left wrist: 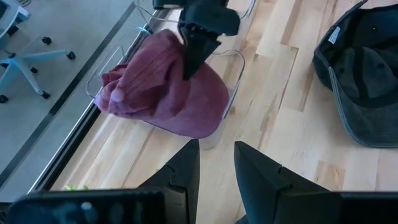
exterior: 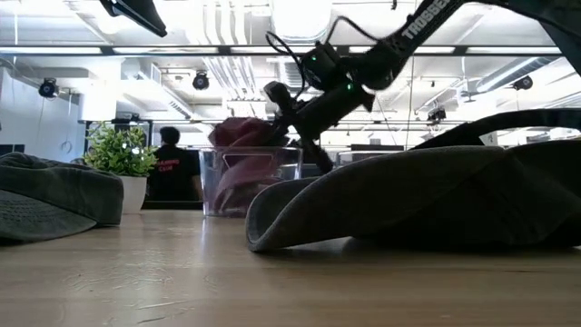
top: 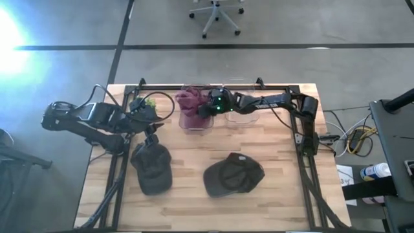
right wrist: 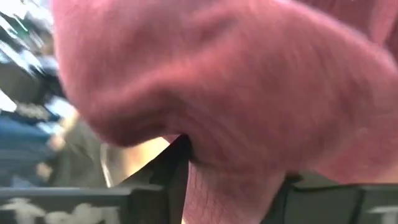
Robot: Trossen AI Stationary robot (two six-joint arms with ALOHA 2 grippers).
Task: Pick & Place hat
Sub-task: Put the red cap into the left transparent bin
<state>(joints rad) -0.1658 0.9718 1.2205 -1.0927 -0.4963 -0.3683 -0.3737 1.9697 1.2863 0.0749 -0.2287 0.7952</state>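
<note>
- Wooden slats make up the surface (top: 194, 200), set on a grey concrete floor with an office chair (top: 217, 14) at the top centre of the high view.
- One hat looks dealt with: the maroon hat (top: 189, 103) lies in a clear bin (top: 194, 124) at the upper middle of the high view, heaped above the rim and spilling over one side.
- The right end effector (top: 206, 109) is at that bin, its tip against the maroon cloth. In the right wrist view the fabric fills the frame, with cloth between the fingers (right wrist: 171, 168); I cannot tell whether it is pinched or let go.
- A second clear bin (top: 242, 115) sits just beside the first, under the right arm; nothing can be made out inside it.
- Two hats are left on the surface: a dark cap (top: 152, 167) at lower left of the high view and a larger dark hat (top: 234, 175) at lower centre, well apart from the bins.
- The left end effector (top: 150, 134) hangs high above the table, fingers (left wrist: 186, 171) parted with bare wood between them, carrying nothing.
- My judgement: roughly a third done, one hat binned and two to go, the cap by the left arm being the likely next pick.
</note>
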